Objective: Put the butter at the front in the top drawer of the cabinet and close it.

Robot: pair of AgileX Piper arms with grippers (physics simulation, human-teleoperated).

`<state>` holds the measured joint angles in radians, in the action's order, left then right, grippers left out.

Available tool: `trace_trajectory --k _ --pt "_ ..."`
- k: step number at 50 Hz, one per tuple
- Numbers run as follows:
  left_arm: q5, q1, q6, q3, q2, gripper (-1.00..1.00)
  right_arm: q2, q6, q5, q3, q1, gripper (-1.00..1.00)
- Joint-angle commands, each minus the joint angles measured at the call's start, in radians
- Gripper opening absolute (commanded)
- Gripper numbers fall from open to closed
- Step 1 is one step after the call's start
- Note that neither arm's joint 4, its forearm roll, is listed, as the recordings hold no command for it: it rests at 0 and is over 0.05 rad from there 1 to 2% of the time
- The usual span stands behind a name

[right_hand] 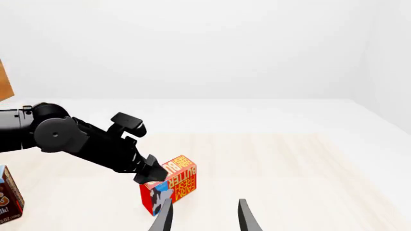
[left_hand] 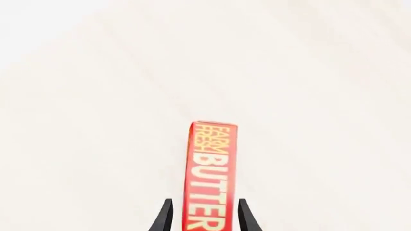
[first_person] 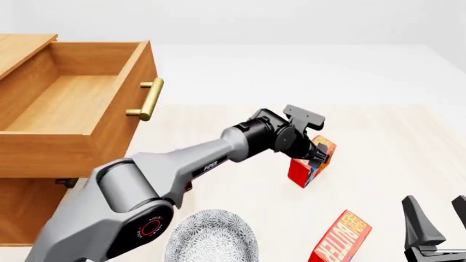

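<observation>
The left gripper [first_person: 315, 154] is open at the butter [first_person: 311, 162] on the table [first_person: 378, 136], right of the cabinet [first_person: 29, 213] — top drawer [first_person: 109, 139] pulled out. The right gripper [first_person: 437, 218] hangs spread — beside the second carton [first_person: 342, 239].

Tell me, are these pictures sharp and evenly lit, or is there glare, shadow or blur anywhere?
Front view: flat, even light, only faint shadow under the butter; the open top drawer is crisp. Left wrist view: the table looks washed out, pale near the far edge; the lettering stays sharp. Right wrist view: bright, plain background, no glare, no blur.
</observation>
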<state>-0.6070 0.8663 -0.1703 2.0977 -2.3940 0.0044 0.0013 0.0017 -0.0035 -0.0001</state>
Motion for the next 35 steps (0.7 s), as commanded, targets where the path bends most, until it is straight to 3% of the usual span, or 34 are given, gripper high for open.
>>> trace_trajectory --k 1,35 --pt "-0.021 -0.002 -0.005 0.061 -0.056 1.00 0.000 0.000 -0.001 0.000 0.000 1.00" --pt "-0.061 0.021 -0.041 0.232 -0.239 1.00 0.000 0.000 -0.001 0.000 0.000 1.00"
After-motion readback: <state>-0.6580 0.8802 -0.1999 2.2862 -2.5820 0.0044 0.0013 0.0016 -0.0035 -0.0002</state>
